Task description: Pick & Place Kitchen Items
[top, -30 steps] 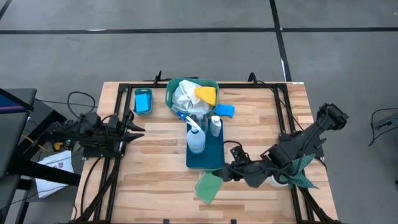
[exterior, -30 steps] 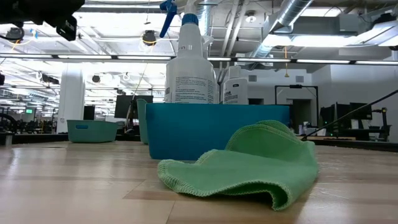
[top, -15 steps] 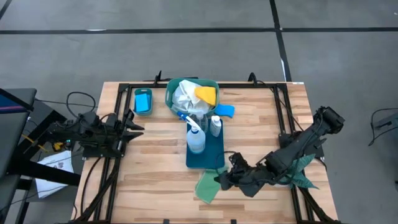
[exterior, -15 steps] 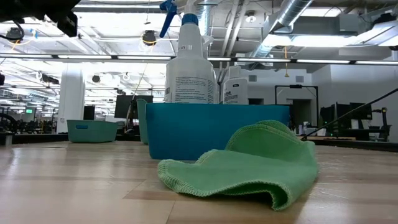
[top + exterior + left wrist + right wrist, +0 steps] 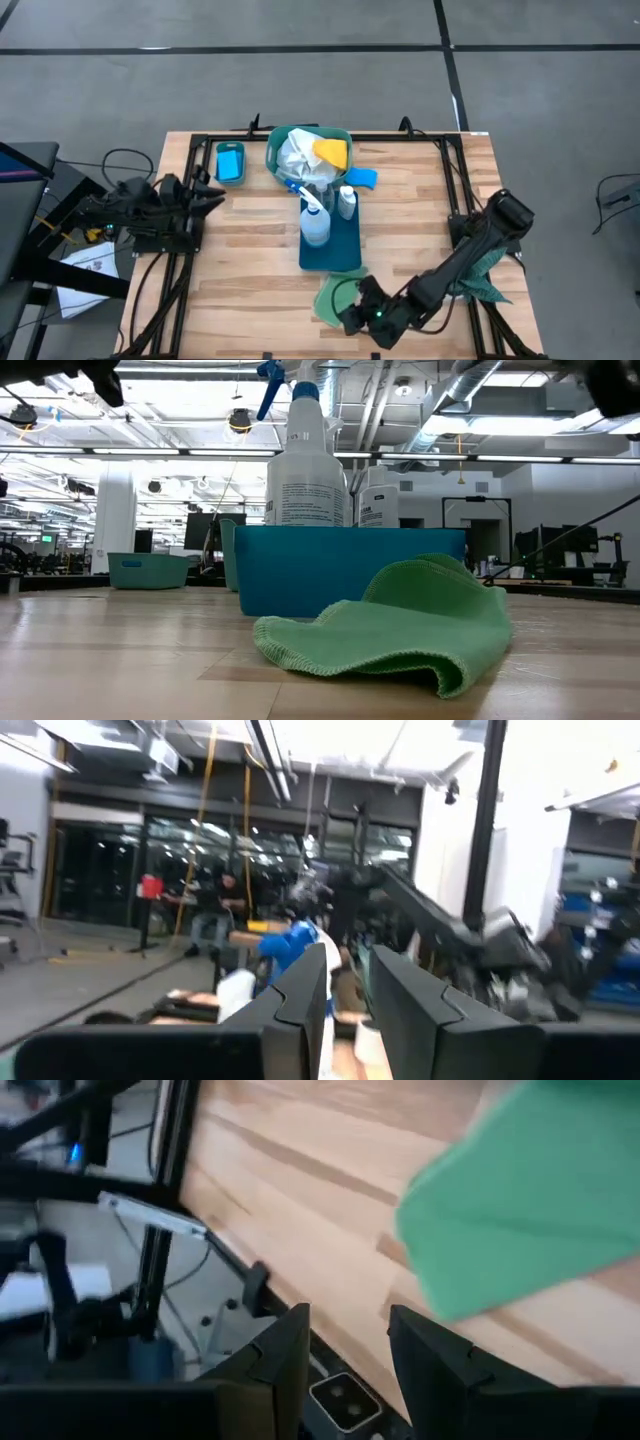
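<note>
rumpled light-green cloth (image 5: pixel 400 622) on the wood, just before the blue tray holding the upright spray bottle (image 5: pixel 303 460)

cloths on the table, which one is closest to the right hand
The light-green cloth lying alone on the bare wood in front of the blue tray, beside the right hand. The white cloth and yellow cloth sit in the far teal basket.

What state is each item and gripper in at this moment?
light-green cloth: crumpled on the table, not gripped.
spray bottle: upright in the blue tray.
small bottle: upright in the same tray.
white cloth and yellow cloth: bunched in the green bin.
right gripper: open, beside the light-green cloth.
left gripper: open, empty, at the table's left edge.
</note>
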Tool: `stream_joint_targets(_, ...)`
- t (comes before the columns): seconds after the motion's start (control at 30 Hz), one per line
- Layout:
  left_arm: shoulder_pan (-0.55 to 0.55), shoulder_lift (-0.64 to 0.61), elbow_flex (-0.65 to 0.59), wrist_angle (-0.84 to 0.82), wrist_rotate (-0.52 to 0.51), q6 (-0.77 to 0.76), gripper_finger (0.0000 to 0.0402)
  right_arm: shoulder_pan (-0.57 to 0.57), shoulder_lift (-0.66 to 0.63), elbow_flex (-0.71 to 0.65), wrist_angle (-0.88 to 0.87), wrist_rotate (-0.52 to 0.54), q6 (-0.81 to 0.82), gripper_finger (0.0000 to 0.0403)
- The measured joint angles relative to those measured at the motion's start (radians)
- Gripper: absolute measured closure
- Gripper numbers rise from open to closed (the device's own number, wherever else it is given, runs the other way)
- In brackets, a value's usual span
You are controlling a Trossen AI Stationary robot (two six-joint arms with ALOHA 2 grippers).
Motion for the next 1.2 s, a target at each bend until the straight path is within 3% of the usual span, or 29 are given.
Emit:
stream_joint_targets(0.13, 0.0, 0.0, 0.0, 0.042, -0.029, 0.0, 0.0325, -0.007, 0.032, 0.001, -0.004, -0.017, 0.151, 0.0271)
stream_joint_targets(0.33, 0.0, 0.0, 0.0, 0.073, -0.054, -0.007, 0.0325, -0.041, 0.04, 0.001, -0.032, -0.026, 0.231, 0.0271)
stream_joint_targets(0.63, 0.0, 0.0, 0.0, 0.082, -0.061, -0.052, 0.0325, -0.102, 0.051, 0.002, -0.11, -0.102, 0.236, 0.0271)
stream_joint_targets(0.93, 0.0, 0.0, 0.0, 0.083, -0.062, -0.052, 0.0325, -0.153, 0.052, 0.002, -0.154, -0.104, 0.086, 0.0271)
stream_joint_targets(1.2, 0.0, 0.0, 0.0, 0.093, -0.062, -0.052, 0.0325, -0.164, 0.052, 0.002, -0.209, -0.109, 0.077, 0.0271)
